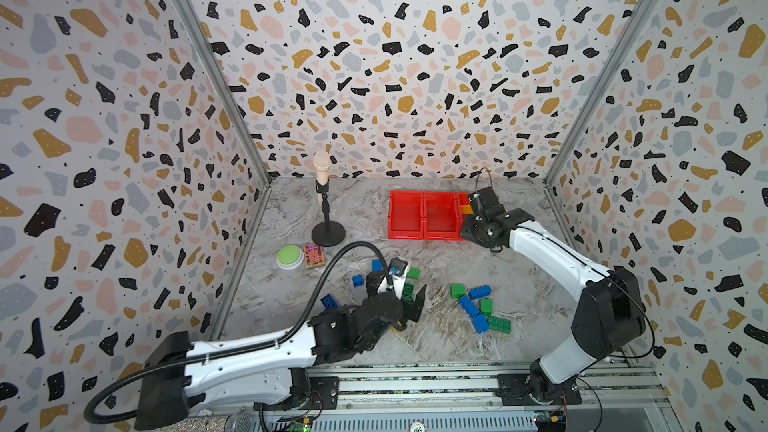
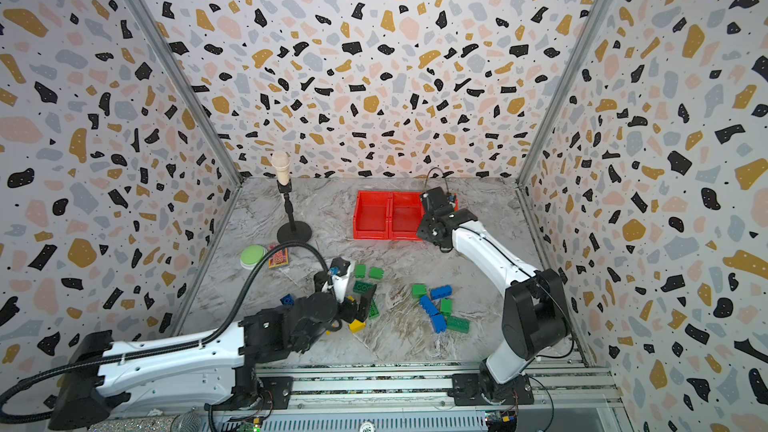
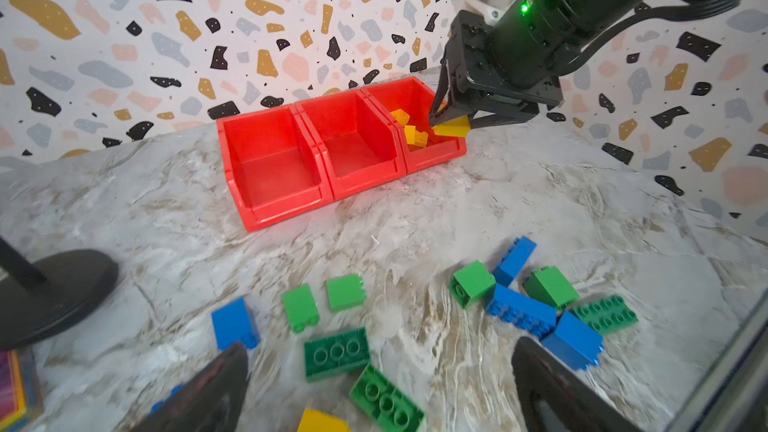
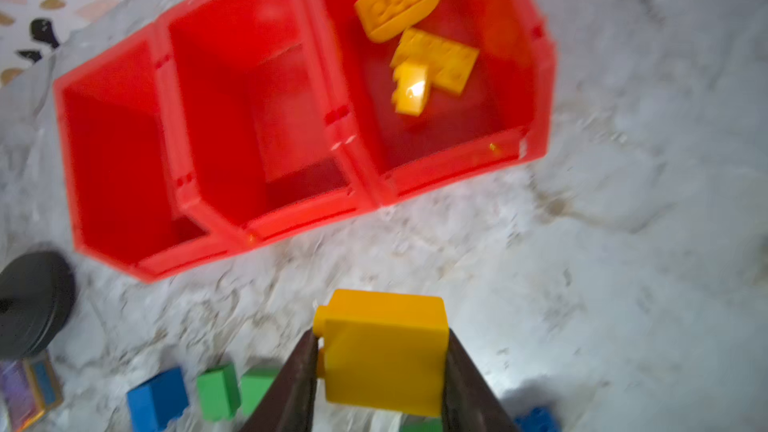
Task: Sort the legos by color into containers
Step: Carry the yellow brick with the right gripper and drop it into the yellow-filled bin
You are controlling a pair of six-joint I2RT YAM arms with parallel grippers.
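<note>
Three joined red containers [image 1: 422,218] [image 3: 286,201] [image 4: 291,222] stand at the back. The right-hand one holds three yellow legos [image 4: 436,58] [image 3: 415,135]; the other two look empty. My right gripper [image 4: 380,367] [image 3: 451,118] [image 1: 471,205] is shut on a square yellow lego [image 4: 384,351] [image 3: 453,128], held just above that container's front edge. My left gripper [image 3: 380,384] [image 1: 405,305] hangs open low over loose green legos [image 3: 336,353] and a yellow lego [image 3: 322,421] [image 2: 356,324]. A pile of blue and green legos [image 1: 478,305] [image 3: 519,309] lies to the right.
A black microphone stand [image 1: 327,234] rises left of the containers. A round green button [image 1: 289,256] and a small patterned box [image 1: 313,255] sit near the left wall. Patterned walls close in three sides; a metal rail [image 1: 415,384] runs along the front.
</note>
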